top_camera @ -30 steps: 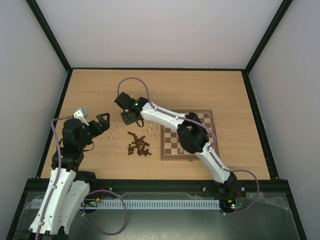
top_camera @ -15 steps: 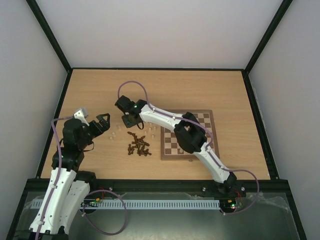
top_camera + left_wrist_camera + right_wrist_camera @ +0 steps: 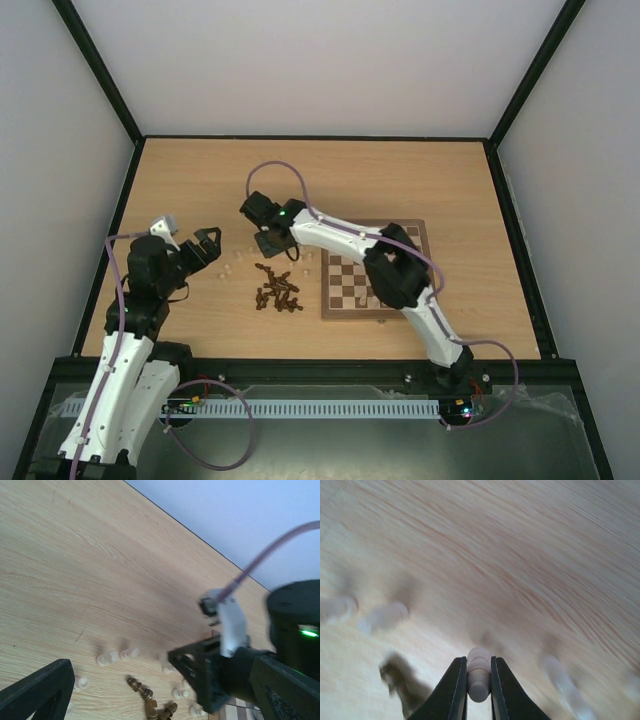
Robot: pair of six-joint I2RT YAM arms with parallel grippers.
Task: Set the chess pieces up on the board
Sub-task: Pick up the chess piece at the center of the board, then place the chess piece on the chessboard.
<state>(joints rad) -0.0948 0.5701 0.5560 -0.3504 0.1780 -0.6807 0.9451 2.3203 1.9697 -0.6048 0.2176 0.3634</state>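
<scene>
The board point(image 3: 345, 276) lies right of centre, partly under my right arm. Dark chess pieces point(image 3: 277, 290) are heaped left of it, with pale ones point(image 3: 229, 268) scattered around. My right gripper point(image 3: 271, 241) hangs over the pale pieces just beyond the heap. In the right wrist view this gripper point(image 3: 479, 669) is shut on a pale chess piece point(image 3: 478, 676), which lies lengthwise between the fingers above the table. My left gripper point(image 3: 207, 246) stands open to the left of the pieces, holding nothing. The left wrist view shows this gripper point(image 3: 162, 680) facing pale pieces point(image 3: 107, 656) and dark pieces point(image 3: 145, 695).
Black frame rails point(image 3: 120, 210) edge the wooden table on the left, back and right. In the left wrist view my right arm point(image 3: 295, 640) and its purple cable point(image 3: 260, 562) fill the right side. Blurred pale pieces point(image 3: 382, 616) and a dark piece point(image 3: 402, 680) lie beneath the right gripper.
My right gripper has shut on a pale piece and shifted slightly right, toward the board. The left arm has not moved.
</scene>
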